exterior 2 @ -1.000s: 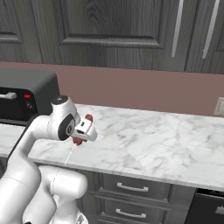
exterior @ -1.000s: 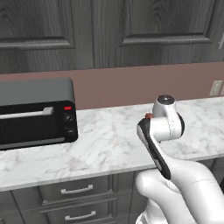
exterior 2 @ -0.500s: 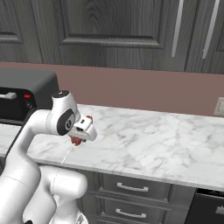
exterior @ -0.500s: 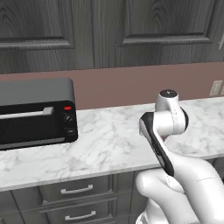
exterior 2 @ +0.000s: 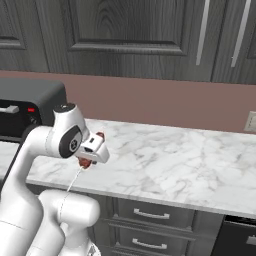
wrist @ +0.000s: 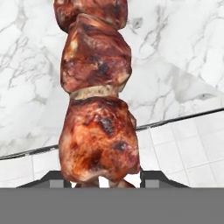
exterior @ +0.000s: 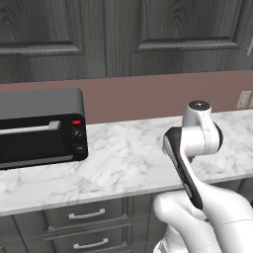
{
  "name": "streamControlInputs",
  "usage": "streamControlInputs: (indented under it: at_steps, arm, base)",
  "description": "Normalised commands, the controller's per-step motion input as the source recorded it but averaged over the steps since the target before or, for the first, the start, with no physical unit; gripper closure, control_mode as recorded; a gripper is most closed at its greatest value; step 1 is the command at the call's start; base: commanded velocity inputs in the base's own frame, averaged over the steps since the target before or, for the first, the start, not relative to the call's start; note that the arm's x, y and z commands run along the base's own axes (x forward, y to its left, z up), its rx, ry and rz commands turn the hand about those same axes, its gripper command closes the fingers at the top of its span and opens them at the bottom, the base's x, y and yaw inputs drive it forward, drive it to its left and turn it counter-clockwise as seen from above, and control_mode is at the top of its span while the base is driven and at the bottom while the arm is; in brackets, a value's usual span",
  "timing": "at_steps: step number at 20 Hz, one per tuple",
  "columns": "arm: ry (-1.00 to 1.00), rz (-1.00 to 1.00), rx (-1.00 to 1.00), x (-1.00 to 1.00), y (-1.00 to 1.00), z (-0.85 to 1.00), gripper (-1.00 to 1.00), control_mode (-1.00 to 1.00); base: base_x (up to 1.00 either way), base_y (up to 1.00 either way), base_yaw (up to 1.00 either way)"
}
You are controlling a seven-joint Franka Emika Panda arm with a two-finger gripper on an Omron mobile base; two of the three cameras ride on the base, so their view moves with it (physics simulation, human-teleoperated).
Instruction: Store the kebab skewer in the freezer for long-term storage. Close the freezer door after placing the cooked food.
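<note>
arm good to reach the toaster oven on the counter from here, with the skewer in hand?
Probably yes. The toaster oven stands on the counter with bare marble between it and the gripper. But the gripper is shut on the kebab skewer, so it is occupied.

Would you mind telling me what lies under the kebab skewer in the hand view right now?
Under the kebab skewer you can see the marble counter, its dark front edge and white floor tiles below. The meat chunks hide the strip of counter and floor directly beneath them.
</note>
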Motion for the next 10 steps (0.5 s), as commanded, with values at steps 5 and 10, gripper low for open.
streamControlInputs:
  at_steps: [5, 10]
  arm:
    - [-0.01, 0.00, 0.00, -0.03, 0.00, 0.16, 1.00, -1.00]
    - [-0.18, 0.00, 0.00, -0.16, 0.00, 0.20, 1.00, -1.00]
  base:
    - [0.00, 0.00, 0.00]
    - [0.00, 0.00, 0.00]
